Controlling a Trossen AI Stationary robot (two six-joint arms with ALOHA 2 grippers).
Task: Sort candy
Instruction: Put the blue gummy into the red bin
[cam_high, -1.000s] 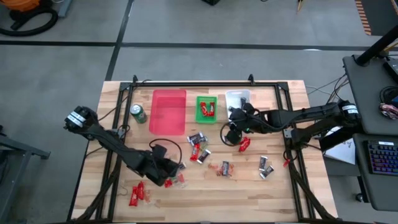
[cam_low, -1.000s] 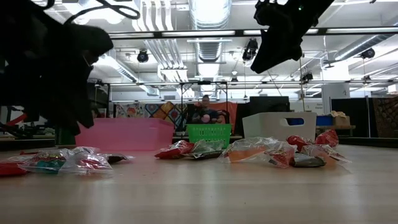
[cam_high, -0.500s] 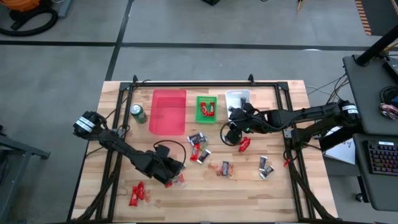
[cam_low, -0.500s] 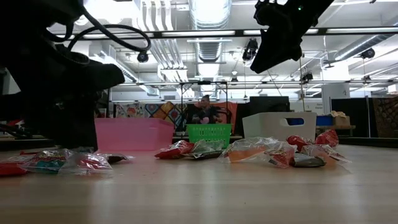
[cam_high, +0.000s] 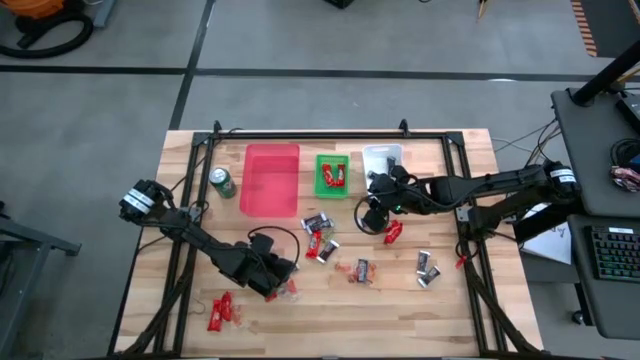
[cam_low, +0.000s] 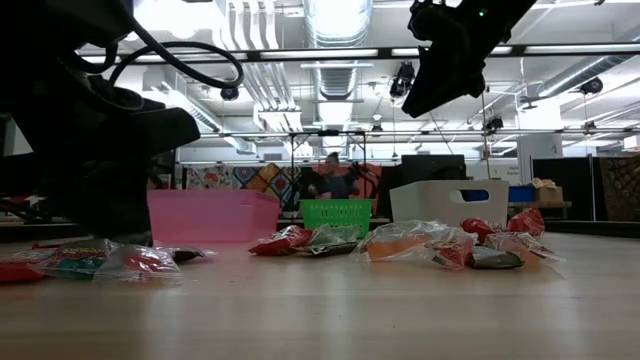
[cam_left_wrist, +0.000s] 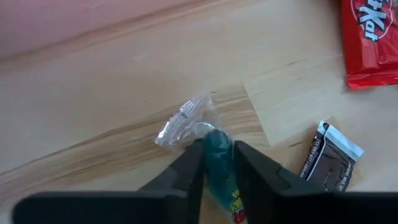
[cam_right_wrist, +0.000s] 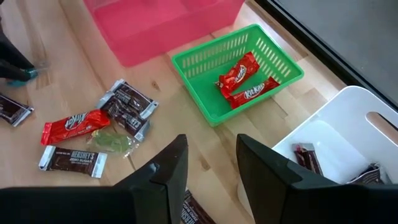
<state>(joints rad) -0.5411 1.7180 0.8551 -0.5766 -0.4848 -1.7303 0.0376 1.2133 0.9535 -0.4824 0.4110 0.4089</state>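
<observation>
Between left end effector (cam_left_wrist: 217, 163) fingers — half-hidden candy (cam_left_wrist: 217, 163).

You see a pale wooden surface (cam_high: 330, 300) with straight grain, framed by black rails. On it stand a pink bin (cam_high: 270, 180), a bright green slatted basket (cam_right_wrist: 239, 71) and a white bin (cam_right_wrist: 339, 143). The basket holds two red bars with white lettering (cam_right_wrist: 244, 78). A green can (cam_high: 222, 183) stands beside the pink bin. Between the left arm's black fingers (cam_left_wrist: 183, 177) sits a teal sweet in a clear, silvery wrapper (cam_left_wrist: 214, 155). Nearby lie a dark brown bar with silver ends (cam_left_wrist: 333, 162) and a red bar lettered in white (cam_left_wrist: 370, 40). Further off, a brown bar with pale lettering (cam_right_wrist: 68, 160) lies by a red one (cam_right_wrist: 71, 127).
</observation>
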